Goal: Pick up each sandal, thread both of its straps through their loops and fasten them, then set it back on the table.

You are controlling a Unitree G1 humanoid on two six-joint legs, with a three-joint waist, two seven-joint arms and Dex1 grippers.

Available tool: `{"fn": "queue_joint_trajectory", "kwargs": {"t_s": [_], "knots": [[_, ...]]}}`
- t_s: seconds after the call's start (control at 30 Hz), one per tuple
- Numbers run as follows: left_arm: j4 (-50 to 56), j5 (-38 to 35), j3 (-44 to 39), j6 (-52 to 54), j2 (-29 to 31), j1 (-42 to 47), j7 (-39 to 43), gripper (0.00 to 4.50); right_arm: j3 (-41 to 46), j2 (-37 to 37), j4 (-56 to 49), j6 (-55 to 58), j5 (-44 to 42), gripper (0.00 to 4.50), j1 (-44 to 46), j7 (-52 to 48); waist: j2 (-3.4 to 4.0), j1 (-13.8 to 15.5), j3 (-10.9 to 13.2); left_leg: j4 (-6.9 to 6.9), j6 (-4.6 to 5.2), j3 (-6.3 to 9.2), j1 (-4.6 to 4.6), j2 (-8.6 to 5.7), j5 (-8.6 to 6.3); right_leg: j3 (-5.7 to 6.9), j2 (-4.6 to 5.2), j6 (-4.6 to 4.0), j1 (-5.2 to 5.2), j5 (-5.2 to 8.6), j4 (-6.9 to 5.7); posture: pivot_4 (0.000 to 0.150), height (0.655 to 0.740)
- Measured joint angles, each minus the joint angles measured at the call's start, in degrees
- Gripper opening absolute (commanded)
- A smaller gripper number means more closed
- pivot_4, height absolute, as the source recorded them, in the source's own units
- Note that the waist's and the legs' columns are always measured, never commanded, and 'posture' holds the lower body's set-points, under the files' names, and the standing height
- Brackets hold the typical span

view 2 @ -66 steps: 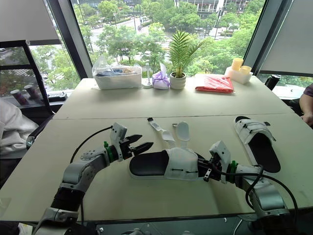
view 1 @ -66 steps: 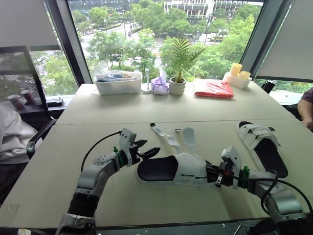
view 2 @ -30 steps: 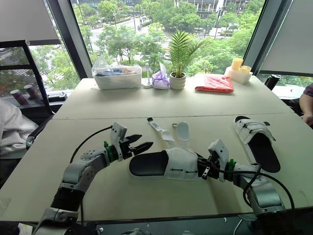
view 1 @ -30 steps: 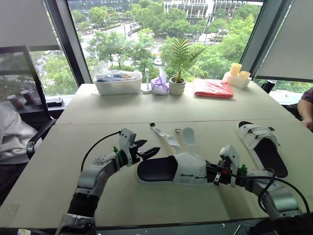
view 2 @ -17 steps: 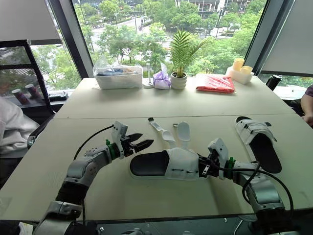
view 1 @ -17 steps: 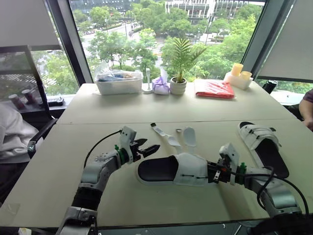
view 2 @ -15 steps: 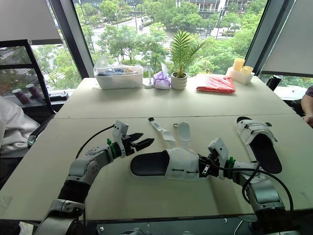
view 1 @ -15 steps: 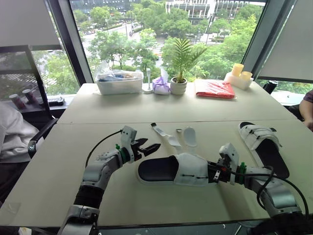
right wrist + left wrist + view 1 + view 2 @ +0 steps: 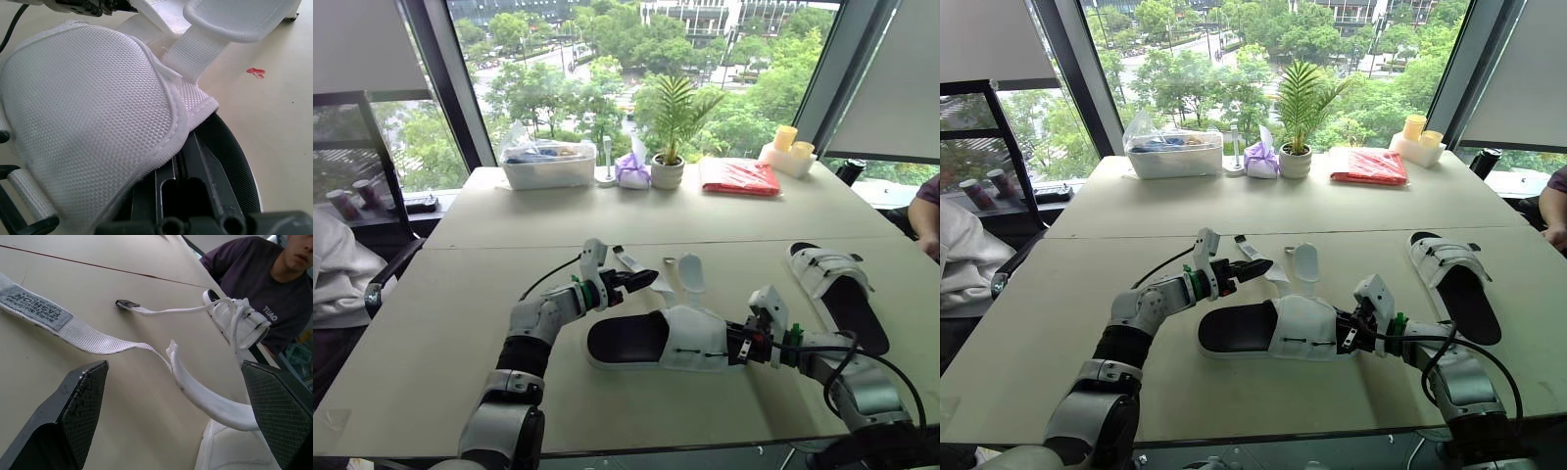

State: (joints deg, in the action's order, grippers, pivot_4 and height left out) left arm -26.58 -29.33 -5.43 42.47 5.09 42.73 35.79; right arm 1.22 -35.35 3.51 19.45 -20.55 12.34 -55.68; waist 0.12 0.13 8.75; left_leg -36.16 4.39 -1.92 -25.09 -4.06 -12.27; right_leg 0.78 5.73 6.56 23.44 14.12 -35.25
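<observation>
A white sandal (image 9: 656, 338) with a black sole lies near the table's front edge. Its two straps are loose: a narrow labelled strap (image 9: 58, 323) and a wider strap (image 9: 692, 272) trail toward the far side. My left gripper (image 9: 644, 278) hovers open just above the narrow strap, near the sandal's far edge. My right gripper (image 9: 736, 347) is shut on the sandal's right end, and the woven white upper (image 9: 88, 112) sits right in front of it. A second sandal (image 9: 837, 289) lies at the right with its straps across it.
At the table's far side stand a plastic box (image 9: 549, 164), a small purple bag (image 9: 632, 171), a potted plant (image 9: 669, 171), a red packet (image 9: 739, 177) and yellow cups (image 9: 788, 147). A person (image 9: 254, 264) sits at the right, another at the left edge (image 9: 333, 264).
My left gripper has moved right and away from me, from beside the sandal's heel to over the loose narrow strap. The right gripper and the sandal stay put.
</observation>
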Motion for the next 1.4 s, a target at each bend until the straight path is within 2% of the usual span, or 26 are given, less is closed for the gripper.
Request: {"fn": "queue_joint_trajectory", "kwargs": {"t_s": [0.2, 0.47, 0.67, 0.87, 0.97, 1.17, 1.3, 1.4], "knots": [[5.0, -2.7, -1.3, 5.7, -0.8, -1.0, -1.2, 4.45, 0.1, 0.1, -0.1, -0.1, 0.1, 0.00, -0.3, 0.3, 0.00, 0.1, 0.0, -0.03, 0.00, 0.00, 0.00, 0.00, 0.00, 0.00, 0.01, -0.01, -0.02, 0.00, 0.01, 0.150, 0.7388], [-2.2, -5.0, -4.8, 8.3, -3.8, 3.3, -4.4, 4.45, -0.3, 0.6, 0.3, -0.3, 0.5, 0.00, 0.5, 0.4, -0.01, -0.3, 0.0, -0.03, -0.01, 0.00, 0.01, 0.00, 0.00, 0.01, 0.00, 0.02, 0.03, -0.04, -0.03, 0.150, 0.7388], [-14.1, -5.0, -8.5, 4.3, -4.9, 8.1, -6.4, 4.45, -0.6, 1.0, 0.7, -0.9, 1.0, 0.00, 0.9, 0.4, -0.03, -0.7, 0.0, -0.05, -0.01, 0.00, 0.01, 0.00, 0.00, 0.01, 0.00, 0.06, 0.02, -0.06, -0.02, 0.150, 0.7388], [-30.9, -5.1, -14.6, -3.8, -6.5, 15.7, -9.4, 4.45, -0.7, 1.6, 1.1, -1.3, 1.3, 0.00, 1.0, 0.4, -0.10, -0.8, 0.0, -0.05, -0.01, 0.00, 0.01, 0.00, 0.00, 0.02, 0.00, 0.17, 0.02, -0.12, -0.03, 0.150, 0.7388], [-36.8, -4.9, -16.7, -8.6, -6.7, 18.2, -11.5, 3.11, -0.7, 1.7, 1.0, -1.4, 1.4, 0.00, 0.9, 0.7, -0.11, -0.8, 0.0, -0.05, -0.01, 0.00, 0.01, 0.00, 0.00, 0.01, 0.00, 0.19, 0.02, -0.13, -0.02, 0.150, 0.7388], [-42.0, -4.4, -18.5, -13.0, -7.1, 20.1, -12.4, 0.07, -0.6, 1.8, 0.2, -1.6, 1.6, 0.00, 0.2, 1.4, -0.16, -0.8, 0.0, -0.03, -0.02, 0.00, 0.01, 0.00, 0.00, 0.02, 0.00, 0.19, 0.02, -0.14, -0.02, 0.150, 0.7388], [-42.4, -3.1, -18.1, -14.7, -7.0, 20.6, -11.5, 0.02, -0.6, 2.1, 0.0, -1.9, 1.6, 0.00, 0.0, 1.8, -0.17, -0.8, 0.0, -0.02, -0.02, 0.00, 0.01, 0.00, 0.00, 0.02, 0.00, 0.19, 0.02, -0.14, -0.01, 0.150, 0.7388], [-41.0, 0.9, -14.4, -17.6, -6.8, 20.1, -7.3, 0.02, -0.6, 2.1, -0.1, -1.9, 1.6, 0.00, -0.1, 1.8, -0.18, -0.9, 0.0, 0.00, -0.02, 0.00, 0.01, 0.00, 0.00, 0.02, 0.00, 0.19, 0.03, -0.15, 0.01, 0.150, 0.7388]]}}
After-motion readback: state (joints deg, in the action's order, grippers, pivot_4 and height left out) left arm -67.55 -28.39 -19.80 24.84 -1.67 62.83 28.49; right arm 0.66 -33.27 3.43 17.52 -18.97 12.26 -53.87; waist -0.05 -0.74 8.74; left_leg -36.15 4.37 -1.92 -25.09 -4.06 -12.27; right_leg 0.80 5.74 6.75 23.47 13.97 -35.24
